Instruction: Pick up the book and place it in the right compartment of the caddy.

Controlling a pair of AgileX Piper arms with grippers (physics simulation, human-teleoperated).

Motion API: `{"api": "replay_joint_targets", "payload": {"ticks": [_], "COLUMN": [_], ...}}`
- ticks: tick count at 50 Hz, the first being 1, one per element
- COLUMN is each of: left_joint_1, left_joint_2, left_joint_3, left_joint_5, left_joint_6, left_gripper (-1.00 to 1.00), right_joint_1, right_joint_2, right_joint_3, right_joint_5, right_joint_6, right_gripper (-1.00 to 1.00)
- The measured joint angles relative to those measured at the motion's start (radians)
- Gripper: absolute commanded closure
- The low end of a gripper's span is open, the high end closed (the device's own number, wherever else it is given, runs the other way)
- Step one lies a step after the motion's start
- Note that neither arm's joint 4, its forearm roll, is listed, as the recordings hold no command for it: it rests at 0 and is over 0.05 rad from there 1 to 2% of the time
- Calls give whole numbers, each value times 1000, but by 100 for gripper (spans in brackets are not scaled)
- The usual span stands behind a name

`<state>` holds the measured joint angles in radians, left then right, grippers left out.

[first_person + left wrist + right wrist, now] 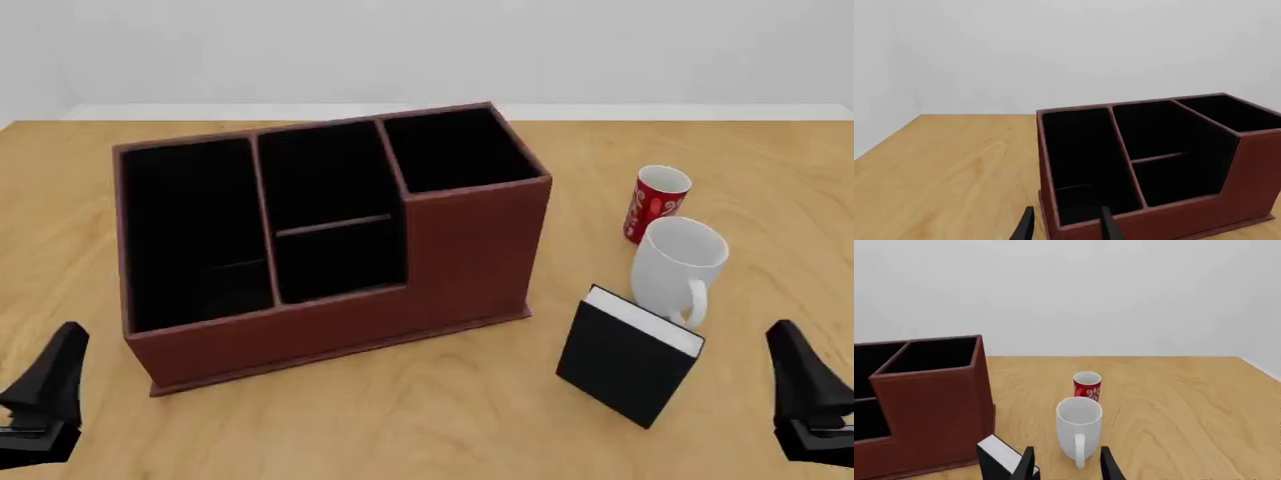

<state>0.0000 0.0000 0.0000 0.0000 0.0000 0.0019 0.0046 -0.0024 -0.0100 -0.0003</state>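
Book-wise, the small thick hardcover with a plain black cover and white page edges [629,357] stands upright on the light wooden table [441,420], right of the caddy and just in front of the mug, nothing holding it.

Going left to right in the front view: the left gripper [40,400] sits at the near left edge, only one dark finger in sight; its wrist view shows the two fingers [1026,226] spread apart with nothing between them, pointing at the caddy's low front wall. Next stands the large reddish-brown leather-look caddy [334,330] with black lining: a long wide section, a middle section split by a crossbar, then the tall square-mouthed right compartment [457,150], which looks dark inside. Farther right come the book, the white mug [675,268] with its handle toward the camera, and behind it a red printed mug [654,204]. The right gripper [807,400] rests at the near right edge, fingers [1109,465] parted and empty, aimed at mug and book.
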Motion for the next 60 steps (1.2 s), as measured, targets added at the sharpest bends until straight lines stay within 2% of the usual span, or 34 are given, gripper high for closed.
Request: {"api": "replay_joint_targets", "payload": {"ticks": [11, 23, 42, 60], "left_joint_1": [0, 0, 0, 0], "left_joint_2": [0, 0, 0, 0], "left_joint_3": [0, 0, 0, 0], "left_joint_5": [0, 0, 0, 0], "left_joint_6": [0, 0, 0, 0], "left_gripper": [-100, -100, -100, -100], "right_joint_1": [9, 94, 233, 269], "right_joint_2": [3, 53, 274, 472], "right_joint_3": [-16, -108, -198, -254], "right_joint_5": [20, 100, 130, 137], "right_joint_6": [-23, -90, -173, -263], "right_gripper": [-100, -100, -100, -100]}}
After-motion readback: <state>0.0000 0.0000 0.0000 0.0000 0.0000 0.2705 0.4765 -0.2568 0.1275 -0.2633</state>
